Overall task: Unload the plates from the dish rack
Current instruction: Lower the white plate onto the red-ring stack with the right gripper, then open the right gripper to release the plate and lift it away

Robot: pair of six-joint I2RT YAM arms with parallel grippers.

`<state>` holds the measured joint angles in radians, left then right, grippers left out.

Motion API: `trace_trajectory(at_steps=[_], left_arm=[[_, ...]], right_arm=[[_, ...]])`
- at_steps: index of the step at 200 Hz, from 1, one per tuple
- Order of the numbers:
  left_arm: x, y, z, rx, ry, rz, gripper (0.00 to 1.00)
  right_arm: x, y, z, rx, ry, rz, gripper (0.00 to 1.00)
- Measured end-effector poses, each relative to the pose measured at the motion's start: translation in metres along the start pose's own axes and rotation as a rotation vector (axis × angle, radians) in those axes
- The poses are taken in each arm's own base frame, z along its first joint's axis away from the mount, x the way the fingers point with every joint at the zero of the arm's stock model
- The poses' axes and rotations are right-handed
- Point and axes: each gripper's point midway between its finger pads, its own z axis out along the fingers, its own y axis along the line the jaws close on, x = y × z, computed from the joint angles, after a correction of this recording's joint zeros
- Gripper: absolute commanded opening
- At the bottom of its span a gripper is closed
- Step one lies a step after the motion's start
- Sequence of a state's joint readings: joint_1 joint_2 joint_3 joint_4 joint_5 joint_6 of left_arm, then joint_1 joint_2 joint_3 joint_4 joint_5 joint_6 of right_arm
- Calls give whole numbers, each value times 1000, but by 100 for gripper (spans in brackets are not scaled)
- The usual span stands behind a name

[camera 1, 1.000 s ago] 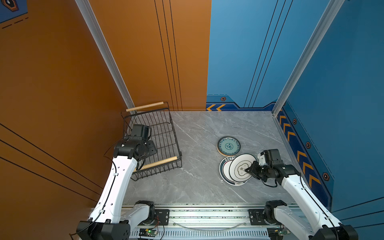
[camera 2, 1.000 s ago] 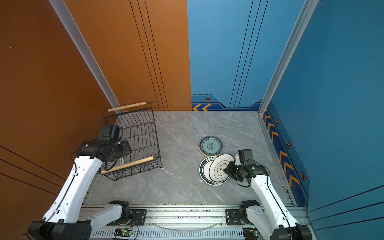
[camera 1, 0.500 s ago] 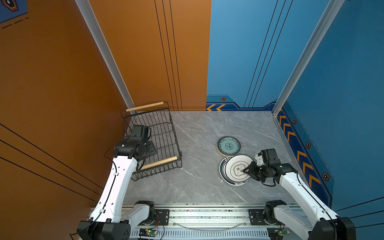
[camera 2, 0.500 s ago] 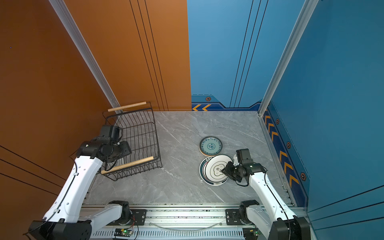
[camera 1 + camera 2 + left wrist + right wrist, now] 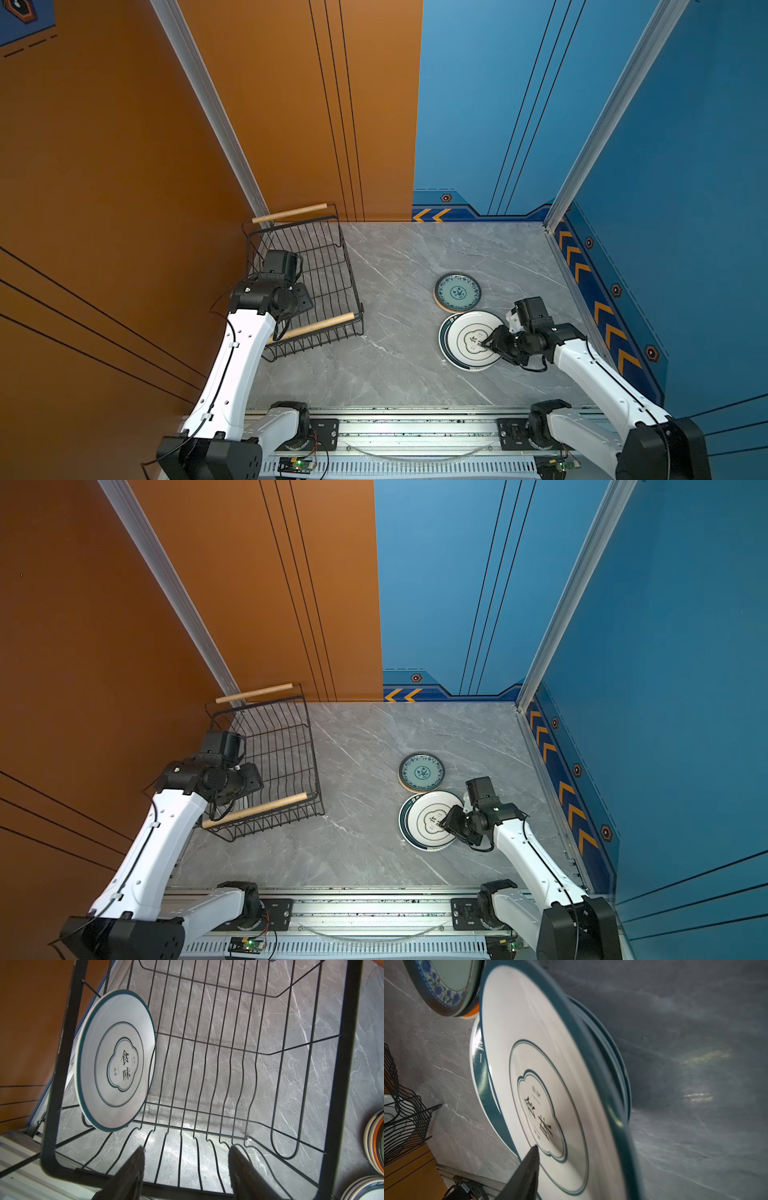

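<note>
the white plate rests on the stack on the tabletop, your right gripper astride its edge, how wide i cannot tell, so open fully and back out level; the left gripper, open and empty, hovers over the last plate in the rack.

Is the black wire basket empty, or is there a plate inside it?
Not empty. In the left wrist view one white plate stands on edge at one end of the dish rack; the other slots are bare.
</note>
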<state>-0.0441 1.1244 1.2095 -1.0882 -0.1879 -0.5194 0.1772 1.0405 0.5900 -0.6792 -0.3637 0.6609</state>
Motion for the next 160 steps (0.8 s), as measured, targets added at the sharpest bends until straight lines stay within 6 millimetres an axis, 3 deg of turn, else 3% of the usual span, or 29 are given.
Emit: trace_trajectory(at_steps=[30,160], left_arm=[[1,1,2,-4,2,-3,65],[0,8,6,-21,8,-14,65]], right_arm=[[0,-1,1,12,-1,-11,62],[1,1,11,133,13,-105,78]])
